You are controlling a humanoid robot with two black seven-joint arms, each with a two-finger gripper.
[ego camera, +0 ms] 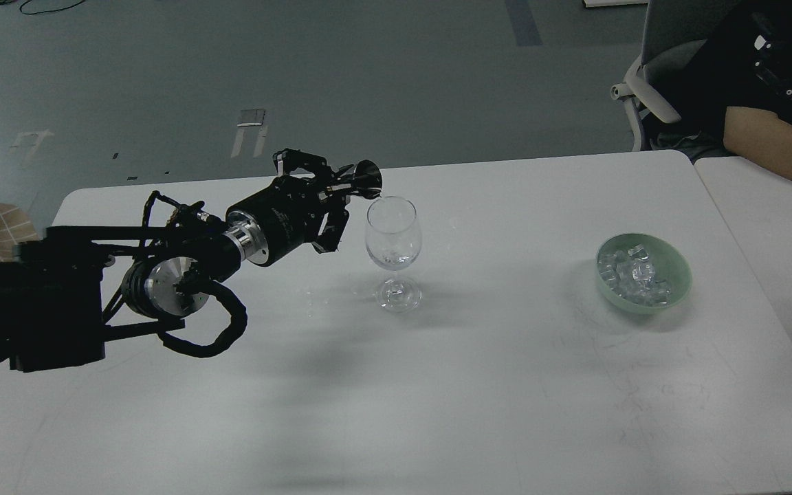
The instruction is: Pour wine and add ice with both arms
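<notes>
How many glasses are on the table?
1: the wine glass stands upright near the table's middle, left of the green bowl of ice.

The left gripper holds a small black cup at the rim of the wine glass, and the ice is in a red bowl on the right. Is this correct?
Not quite: in the head view the bowl with the ice is pale green, not red. The left gripper does hold the small black cup at the wine glass rim.
</notes>
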